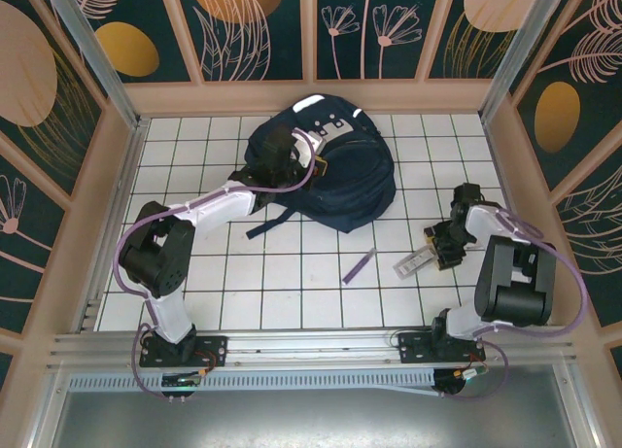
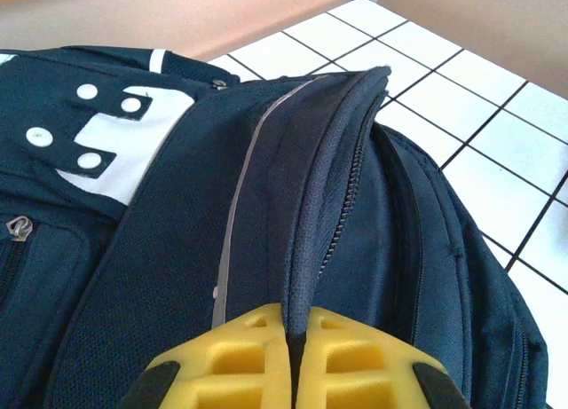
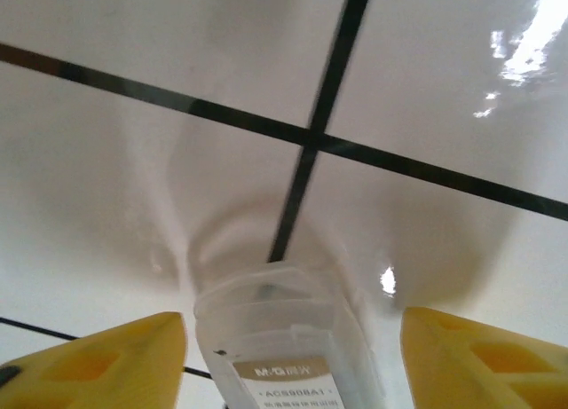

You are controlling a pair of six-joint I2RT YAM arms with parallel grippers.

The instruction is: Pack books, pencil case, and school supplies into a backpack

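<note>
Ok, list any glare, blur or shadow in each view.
Right wrist: bright glare on the glossy table, grid lines slightly blurred, soft shadow around the clear pack. Left wrist: backpack sharp, evenly lit. Top external: even light, faint shadows.

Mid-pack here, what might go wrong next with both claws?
The left claw pinches only a thin fold of the backpack by its zipper; it may slip free. The right claw stands open astride the clear plastic pack, which lies flat on glossy tile and may skid or twist on closing. The purple pen lies loose nearby and might get knocked.
</note>
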